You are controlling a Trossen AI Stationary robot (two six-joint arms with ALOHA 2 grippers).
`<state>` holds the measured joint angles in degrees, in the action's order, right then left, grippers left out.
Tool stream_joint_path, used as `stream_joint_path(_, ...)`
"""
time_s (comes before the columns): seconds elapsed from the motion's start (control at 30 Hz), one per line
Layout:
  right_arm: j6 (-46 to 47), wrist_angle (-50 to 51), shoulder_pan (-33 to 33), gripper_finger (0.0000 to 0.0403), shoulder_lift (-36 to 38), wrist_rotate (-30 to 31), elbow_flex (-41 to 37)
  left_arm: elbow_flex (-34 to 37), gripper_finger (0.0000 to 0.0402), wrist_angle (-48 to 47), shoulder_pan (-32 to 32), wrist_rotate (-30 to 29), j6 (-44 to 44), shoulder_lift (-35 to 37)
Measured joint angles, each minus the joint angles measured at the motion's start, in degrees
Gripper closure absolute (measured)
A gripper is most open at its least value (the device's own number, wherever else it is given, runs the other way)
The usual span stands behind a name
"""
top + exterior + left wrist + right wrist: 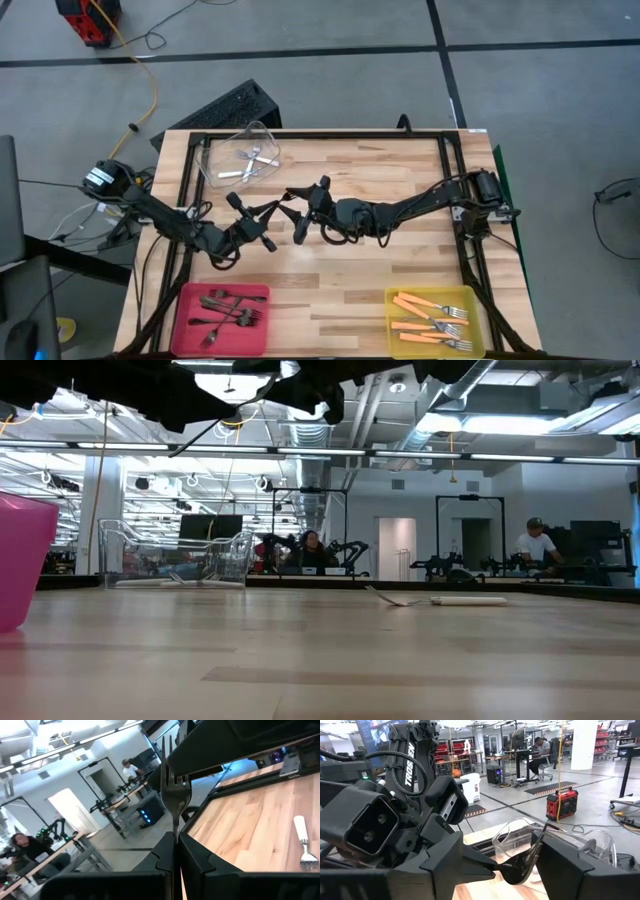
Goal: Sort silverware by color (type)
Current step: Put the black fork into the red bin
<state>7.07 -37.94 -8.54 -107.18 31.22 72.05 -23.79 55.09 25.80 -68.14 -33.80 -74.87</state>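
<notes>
Butcher-block table [400, 280] fills the high view's centre, pale planks in a black frame on a grey concrete floor. A red box [88, 18] with a yellow cable sits in the upper left of that frame. Beyond the far edge in the low view lies a bright workshop of benches and racks, with one person [310, 546] seated at centre and another [535, 540] at right.

Mid-table, the left gripper [174, 837] is pressed together on the stem of a grey fork [172, 785], which stands tines-up above the wood. Facing it, the right gripper [520, 857] is spread wide, with a finger on each side of that fork and neither seen to touch it. A pale-handled fork [450, 600] lies flat on the boards, right of centre in the low view.

At the lower left of the high view, a pink bin [225, 288] holds dark forks [225, 308]. At lower right, a yellow bin [435, 291] holds orange-handled forks [430, 318]. Toward the upper left of the table, a clear bin [215, 160] holds silver forks [250, 160].
</notes>
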Motion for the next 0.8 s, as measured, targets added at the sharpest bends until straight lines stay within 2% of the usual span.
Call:
stream_joint_path(0.17, 0.5, 0.3, 0.0, 0.019, 0.0, 0.4, 0.0, 0.0, 0.0401, 0.0, 0.0, -0.1, 0.4, 0.0)
stream_joint_path(0.57, 5.1, 4.5, 0.8, 0.0379, 0.1, 0.1, 0.1, 0.0, 0.0401, -0.1, 0.0, 0.2, 0.4, -0.1)
stream_joint_path(0.8, 5.1, 4.8, 0.5, 0.038, 0.1, 0.1, 0.1, 0.0, 0.0399, -0.1, 0.4, 1.4, -0.3, -0.1)
